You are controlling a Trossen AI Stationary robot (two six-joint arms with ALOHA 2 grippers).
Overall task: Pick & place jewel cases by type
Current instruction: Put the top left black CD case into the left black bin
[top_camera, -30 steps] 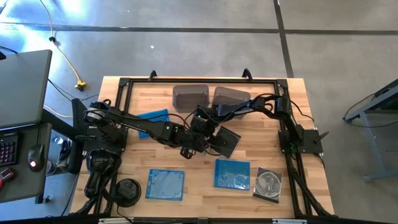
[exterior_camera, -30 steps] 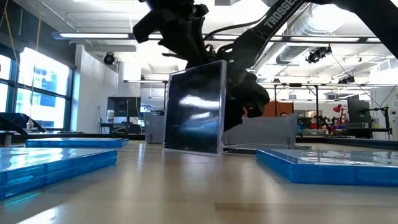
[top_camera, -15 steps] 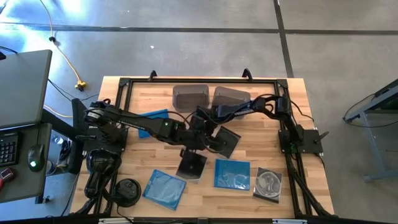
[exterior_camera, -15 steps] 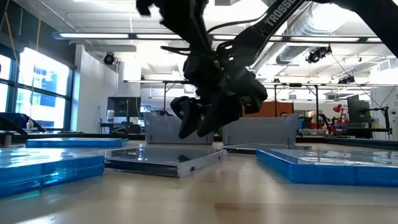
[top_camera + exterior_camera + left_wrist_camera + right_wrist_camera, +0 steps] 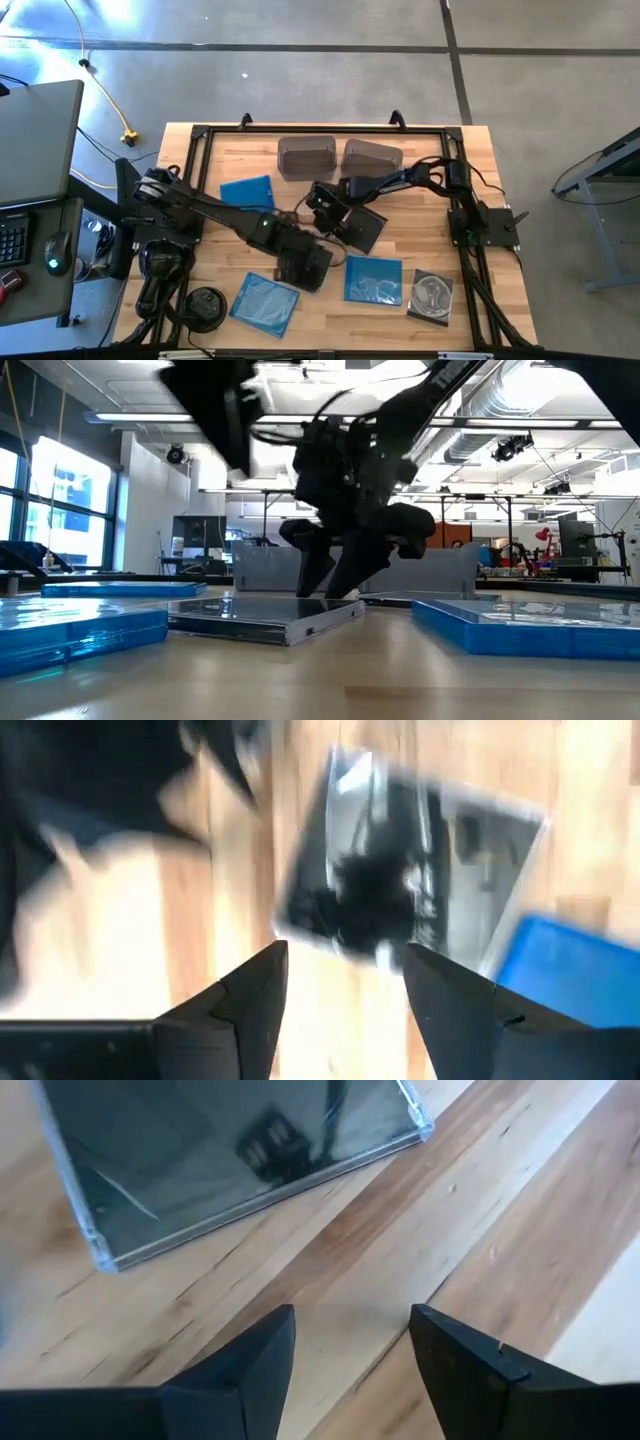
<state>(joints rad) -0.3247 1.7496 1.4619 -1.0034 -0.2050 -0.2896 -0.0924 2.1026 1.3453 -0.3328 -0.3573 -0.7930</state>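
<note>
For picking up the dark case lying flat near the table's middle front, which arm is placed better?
Probably the left: the left gripper is open right over that dark case, while the right gripper sits farther back by the other dark case.

Bare worktop (image 5: 420,215) lies open right of the dark case (image 5: 366,228), while both arms crowd the centre, the left end effector (image 5: 300,265) over another dark case (image 5: 306,272) between two blue cases (image 5: 264,300).

We are looking at a grey concrete floor (image 5: 300,80) crossed by dark seams, with a yellow cable (image 5: 105,95) trailing over it. Beyond the table, large windows (image 5: 45,490) are glowing at one side and ceiling lights (image 5: 150,418) are shining among exposed ducts (image 5: 500,400).
</note>
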